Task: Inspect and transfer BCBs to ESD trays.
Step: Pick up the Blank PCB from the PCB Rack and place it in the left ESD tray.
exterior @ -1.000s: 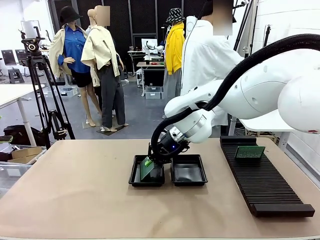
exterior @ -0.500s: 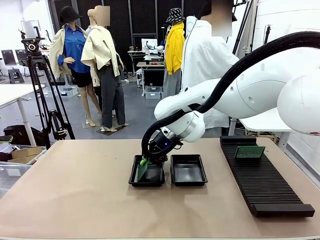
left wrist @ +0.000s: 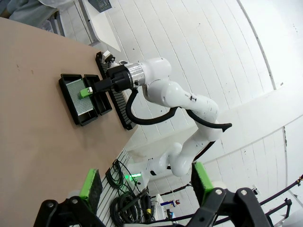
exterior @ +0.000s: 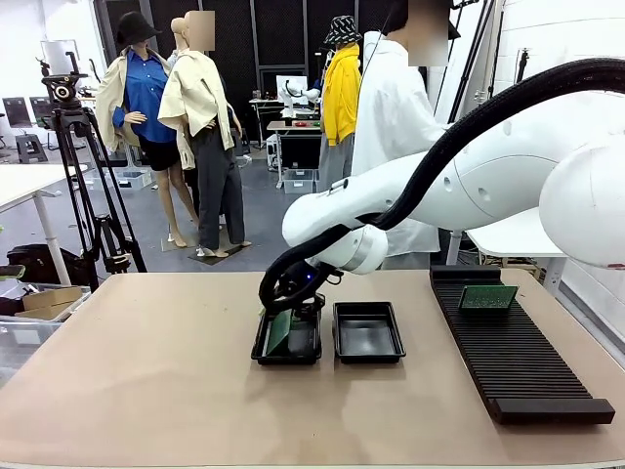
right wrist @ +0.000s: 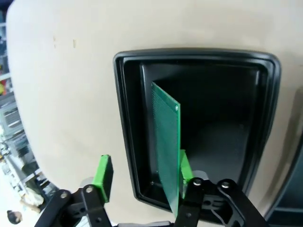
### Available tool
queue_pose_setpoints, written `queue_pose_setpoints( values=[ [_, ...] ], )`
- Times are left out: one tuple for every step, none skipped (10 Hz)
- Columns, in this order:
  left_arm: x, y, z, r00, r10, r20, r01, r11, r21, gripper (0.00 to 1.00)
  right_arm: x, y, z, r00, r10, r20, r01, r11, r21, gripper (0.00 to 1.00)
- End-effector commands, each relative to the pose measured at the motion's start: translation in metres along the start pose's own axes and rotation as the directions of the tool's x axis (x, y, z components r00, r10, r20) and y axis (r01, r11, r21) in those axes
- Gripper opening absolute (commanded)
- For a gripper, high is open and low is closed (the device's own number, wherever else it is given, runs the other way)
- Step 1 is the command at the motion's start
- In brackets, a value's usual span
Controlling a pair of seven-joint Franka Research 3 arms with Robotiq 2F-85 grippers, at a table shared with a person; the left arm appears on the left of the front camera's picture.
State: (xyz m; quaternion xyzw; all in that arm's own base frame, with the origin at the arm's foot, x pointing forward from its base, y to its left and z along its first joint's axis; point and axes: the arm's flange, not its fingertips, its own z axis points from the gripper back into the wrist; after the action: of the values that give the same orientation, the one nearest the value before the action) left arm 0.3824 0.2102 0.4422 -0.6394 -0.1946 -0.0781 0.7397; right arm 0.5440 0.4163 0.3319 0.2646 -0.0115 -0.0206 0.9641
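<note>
My right end effector (right wrist: 143,163) stands wide over the tray (right wrist: 120,118), yet the BCB (right wrist: 166,132) leans tilted against one pad (right wrist: 183,163), so lifting off may snag and tip it out.

Left half of the bench (exterior: 127,371) is wide open, same for the front strip, so a hand could pass anywhere there. The right arm (exterior: 469,186) stretches across the middle and hangs over the left ESD tray (exterior: 258,347), so that one's blocked from above. Inside it a BCB (exterior: 280,332) leans on edge, just beside one of the fingers (right wrist: 185,166) of the right gripper (right wrist: 143,165). The right ESD tray (exterior: 368,358) next door has a bare floor, reachable from the front. The long ribbed rack (exterior: 518,371) takes up the right side, another BCB (exterior: 488,296) standing near its far end.
</note>
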Motion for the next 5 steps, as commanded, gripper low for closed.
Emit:
queue_pose_setpoints(
  values=[
    [-0.001,-0.002,0.002,1.0,0.003,-0.001,-0.003,1.0,0.009,1.0,-0.002,0.02,0.011,0.998,-0.02,0.058,0.025,0.996,-0.089,1.0],
    [-0.001,-0.002,0.002,1.0,0.003,-0.001,-0.003,1.0,0.009,1.0,-0.005,0.025,0.015,0.998,-0.014,0.062,0.021,0.992,-0.122,1.0],
    [-0.001,-0.002,0.002,1.0,0.003,-0.001,-0.003,1.0,0.009,1.0,-0.007,0.03,0.019,0.998,-0.016,0.068,0.026,0.987,-0.157,1.0],
    [-0.001,-0.002,0.002,1.0,0.003,-0.001,-0.003,1.0,0.009,1.0,-0.008,0.033,0.024,0.997,-0.021,0.073,0.034,0.983,-0.18,1.0],
    [-0.001,-0.002,0.002,1.0,0.003,-0.001,-0.003,1.0,0.009,1.0,-0.01,0.035,0.027,0.997,-0.027,0.074,0.041,0.98,-0.196,1.0]
  ],
)
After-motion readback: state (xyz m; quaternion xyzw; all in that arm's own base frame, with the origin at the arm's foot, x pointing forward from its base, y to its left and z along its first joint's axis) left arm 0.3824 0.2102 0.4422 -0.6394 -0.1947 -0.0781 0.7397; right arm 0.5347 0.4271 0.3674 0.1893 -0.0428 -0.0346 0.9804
